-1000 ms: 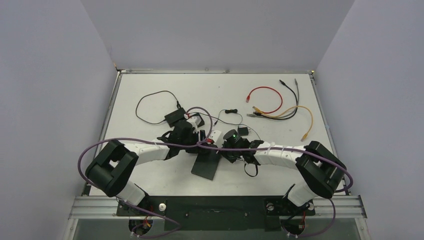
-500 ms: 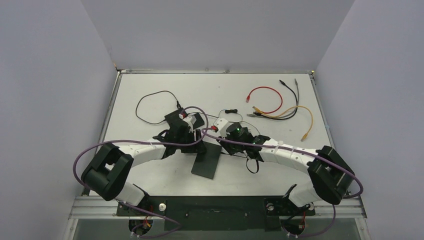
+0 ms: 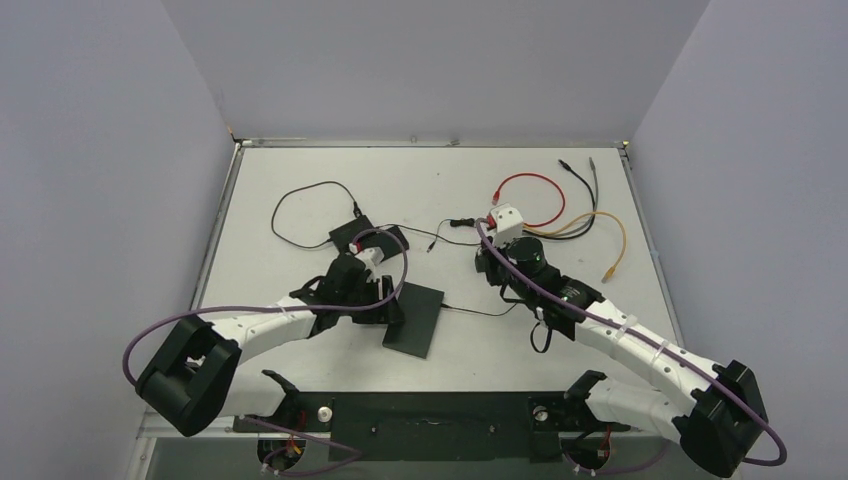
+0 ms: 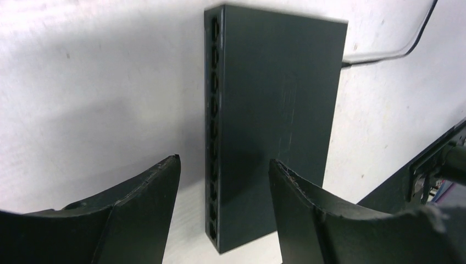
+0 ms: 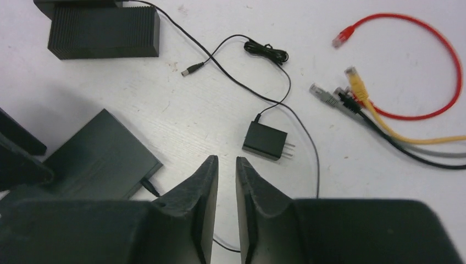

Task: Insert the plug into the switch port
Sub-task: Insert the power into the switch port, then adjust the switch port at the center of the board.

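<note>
The plug is in: right pincer (image 5: 226, 160), barely apart, empty, has been raised up and back from the switch; left pincer (image 4: 224, 162), apart, over switch (image 4: 275, 110).

Slim dark switch (image 3: 415, 318) lies flat, its port row (image 4: 213, 126) lining one long edge. The red cable's plug (image 5: 342, 37) lies loose, well apart, beyond the switch's right.

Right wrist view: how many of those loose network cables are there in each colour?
Red network cable: 1
Yellow network cable: 1
Grey network cable: 1
Black network cable: 1
Total: 4
</note>
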Robot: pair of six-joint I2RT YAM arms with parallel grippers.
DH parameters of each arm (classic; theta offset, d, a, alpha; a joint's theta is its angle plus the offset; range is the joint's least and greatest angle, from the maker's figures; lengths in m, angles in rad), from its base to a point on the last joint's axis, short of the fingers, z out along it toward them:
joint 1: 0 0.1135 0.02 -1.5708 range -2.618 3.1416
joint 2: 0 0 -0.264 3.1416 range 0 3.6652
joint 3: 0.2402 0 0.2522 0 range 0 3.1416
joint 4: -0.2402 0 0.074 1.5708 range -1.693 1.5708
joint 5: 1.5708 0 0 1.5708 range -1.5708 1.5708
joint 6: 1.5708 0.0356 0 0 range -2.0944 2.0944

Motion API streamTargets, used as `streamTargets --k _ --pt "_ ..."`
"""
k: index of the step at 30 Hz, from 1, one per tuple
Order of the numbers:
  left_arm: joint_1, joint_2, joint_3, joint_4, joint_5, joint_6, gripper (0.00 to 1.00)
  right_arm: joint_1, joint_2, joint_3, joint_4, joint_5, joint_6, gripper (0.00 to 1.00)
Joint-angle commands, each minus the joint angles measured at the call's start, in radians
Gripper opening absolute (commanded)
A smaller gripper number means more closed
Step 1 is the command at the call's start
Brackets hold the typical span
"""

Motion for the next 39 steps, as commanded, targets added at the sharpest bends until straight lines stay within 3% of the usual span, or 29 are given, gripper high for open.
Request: streamTargets --k 1,3,7,12,20,28,39 --pt "-0.029 -0.071 -0.046 -0.020 0.014 -0.005 0.58 -0.029 0.027 -0.001 -0.005 -0.143 0.109 0.07" --pt "-0.052 -0.080 -0.061 -0.021 0.001 -0.018 0.58 -0.029 0.045 -0.013 -0.001 -0.231 0.134 0.00" --pt "-0.123 -0.087 -0.081 -0.008 -0.026 -0.055 0.58 -0.004 0.097 -0.047 0.001 -0.285 0.214 0.00" --pt "-0.204 -0.096 -0.103 0.013 -0.049 -0.104 0.58 0.077 0.126 -0.135 0.057 -0.217 0.306 0.00" --pt "-0.286 -0.117 -0.109 0.058 -0.068 -0.162 0.57 0.096 0.228 -0.231 0.189 -0.122 0.460 0.00" --pt "-0.372 -0.057 -0.077 0.154 -0.066 -0.201 0.57 0.103 0.352 -0.197 0.245 -0.137 0.461 0.00" --pt "-0.411 0.036 -0.030 0.289 -0.054 -0.228 0.57 0.100 0.557 -0.002 0.232 -0.271 0.369 0.00"
